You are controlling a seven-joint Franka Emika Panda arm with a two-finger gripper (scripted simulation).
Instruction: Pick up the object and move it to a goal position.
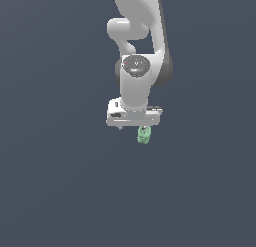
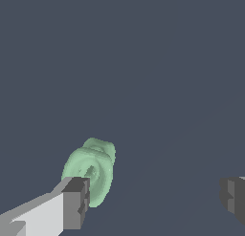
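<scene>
Claw: your gripper (image 2: 155, 201) stands wide apart in the wrist view, one finger (image 2: 76, 201) near the object, the other well away; it is released and grasps nothing.
Object: the object (image 1: 143, 135), a pale mint-green knobbly block, sits just below the claw's bar, off to the exterior view's right of its middle.
Contact: you see it against or just behind one finger; whether they touch cannot be told.
Arm: the white-grey arm (image 1: 136, 83) points straight down.

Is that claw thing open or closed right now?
Open. In the wrist view the gripper's two dark fingertips stand far apart, and the green block sits against only one of them, not clamped between both.
</scene>
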